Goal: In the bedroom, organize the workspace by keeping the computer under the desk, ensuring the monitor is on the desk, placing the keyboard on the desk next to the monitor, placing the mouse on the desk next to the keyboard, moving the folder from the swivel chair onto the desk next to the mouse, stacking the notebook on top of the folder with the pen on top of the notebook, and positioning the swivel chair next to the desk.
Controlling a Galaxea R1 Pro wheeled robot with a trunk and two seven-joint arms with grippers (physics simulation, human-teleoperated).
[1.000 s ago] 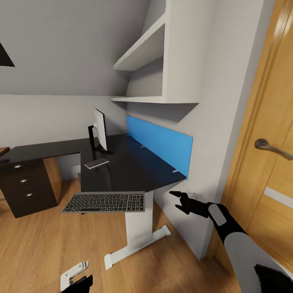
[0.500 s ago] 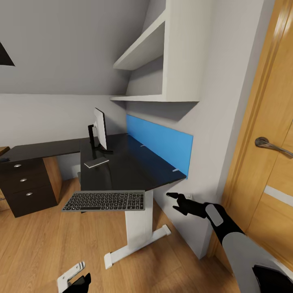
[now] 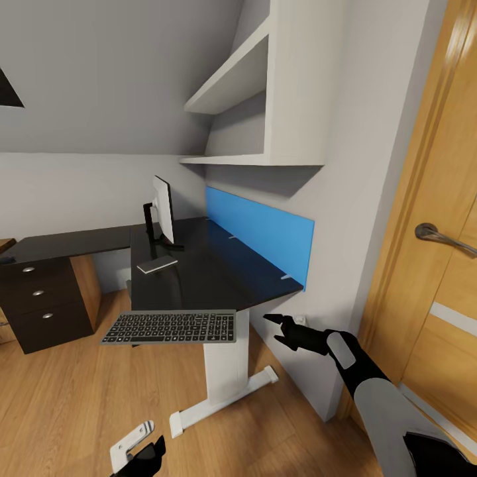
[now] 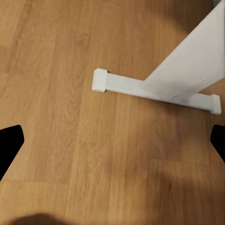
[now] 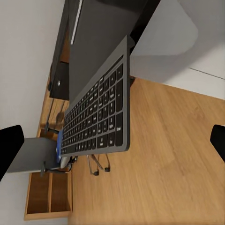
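Note:
The slim grey keyboard [image 3: 171,328] [image 5: 96,117] juts out past the near end of the black desk [image 3: 199,271], level with its top. My right gripper [image 3: 273,330] [image 5: 112,143] is open, just right of the keyboard and apart from it. The monitor [image 3: 162,211] stands edge-on further back on the desk, with a thin light-grey notebook [image 3: 157,266] in front of it. Low over the floor, my left gripper [image 3: 142,456] [image 4: 112,145] is open and empty. Beyond the keyboard, the right wrist view catches the grey swivel chair [image 5: 30,154] with the blue folder [image 5: 58,144] on it.
A white desk leg with a flat foot [image 3: 222,391] [image 4: 154,89] stands under the keyboard. A black drawer unit [image 3: 40,305] sits at left. A blue panel [image 3: 258,232] and white shelves [image 3: 238,86] line the wall, and a wooden door [image 3: 430,252] stands at right.
My right gripper has moved left and a little lower, nearer the keyboard. The left gripper has shifted slightly right at the picture's lower edge. The keyboard has stayed put.

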